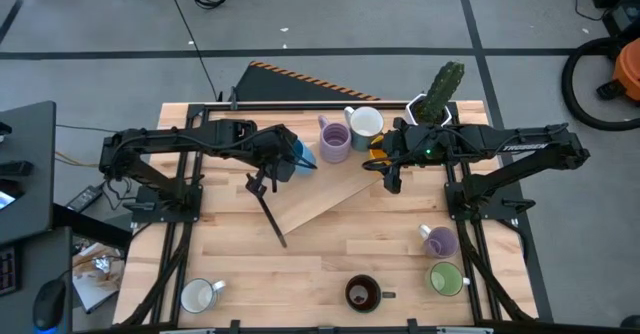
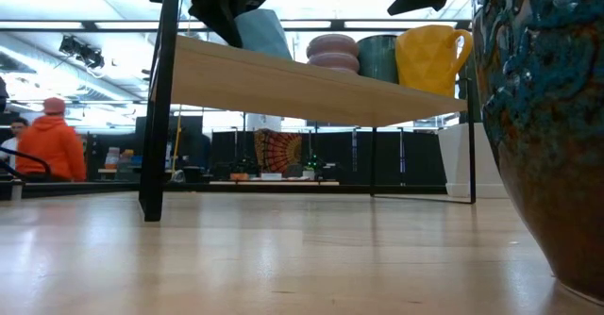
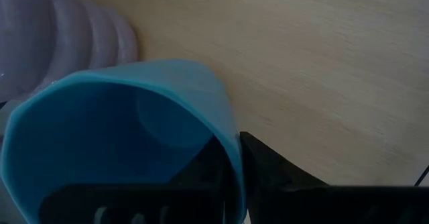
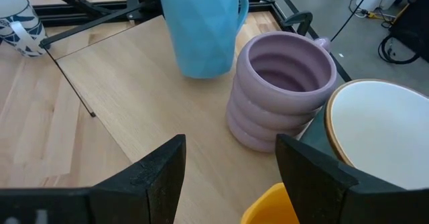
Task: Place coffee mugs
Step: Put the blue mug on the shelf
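Note:
A raised wooden shelf board (image 1: 320,199) carries a row of mugs: the blue mug (image 1: 302,155), a lavender ribbed mug (image 1: 335,140), a mug that is white inside and dark green outside (image 1: 365,124), and an orange mug (image 2: 429,58). My left gripper (image 1: 287,160) is shut on the blue mug (image 3: 120,137). My right gripper (image 4: 231,177) is open and hovers over the orange mug (image 4: 275,207), with its fingers apart on either side and touching nothing. On the table below stand a second lavender mug (image 1: 438,240), a green mug (image 1: 447,279), a dark brown mug (image 1: 362,294) and a white mug (image 1: 200,296). My left gripper holds the blue mug by its rim wall (image 3: 233,158), one finger (image 3: 201,174) inside the cup and one (image 3: 281,180) outside. It comes at the mug from above and the table's left. The mug (image 2: 260,32) is tilted, with its base not flat on the shelf board.
The white faceted cactus pot (image 1: 438,99) stands at the far edge behind my right arm. The shelf's black legs (image 2: 156,117) reach down to the table. A glazed blue-brown vessel (image 2: 547,117) fills the low view's right side. People stand in the room beyond.

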Robot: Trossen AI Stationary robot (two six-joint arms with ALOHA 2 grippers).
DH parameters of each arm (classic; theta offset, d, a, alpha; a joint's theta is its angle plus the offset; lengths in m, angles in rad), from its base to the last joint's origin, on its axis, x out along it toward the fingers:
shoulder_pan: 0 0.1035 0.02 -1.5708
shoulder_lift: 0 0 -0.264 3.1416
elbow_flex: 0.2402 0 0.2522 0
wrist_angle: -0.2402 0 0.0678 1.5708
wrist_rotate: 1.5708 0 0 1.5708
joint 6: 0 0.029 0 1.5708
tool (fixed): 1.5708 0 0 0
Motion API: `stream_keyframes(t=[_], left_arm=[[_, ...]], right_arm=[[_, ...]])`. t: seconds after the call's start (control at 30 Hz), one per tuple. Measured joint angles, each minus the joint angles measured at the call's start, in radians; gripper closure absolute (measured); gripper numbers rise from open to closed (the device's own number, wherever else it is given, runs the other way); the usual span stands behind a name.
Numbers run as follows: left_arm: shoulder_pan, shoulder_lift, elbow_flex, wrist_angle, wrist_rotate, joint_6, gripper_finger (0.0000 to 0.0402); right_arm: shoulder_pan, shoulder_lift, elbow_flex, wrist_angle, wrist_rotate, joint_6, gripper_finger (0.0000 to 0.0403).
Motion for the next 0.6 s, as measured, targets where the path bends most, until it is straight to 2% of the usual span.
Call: stream_keyframes(t=[0.47,0.6], left_arm=[[0.0,0.0,0.0,-0.001,0.026,-0.024,0.0362],[0.0,0.0,0.0,0.0,0.026,-0.024,0.0346]], right_arm=[[0.0,0.0,0.0,0.0,0.0,0.0,0.0167],[0.0,0.0,0.0,0.0,0.0,0.0,0.0167]])
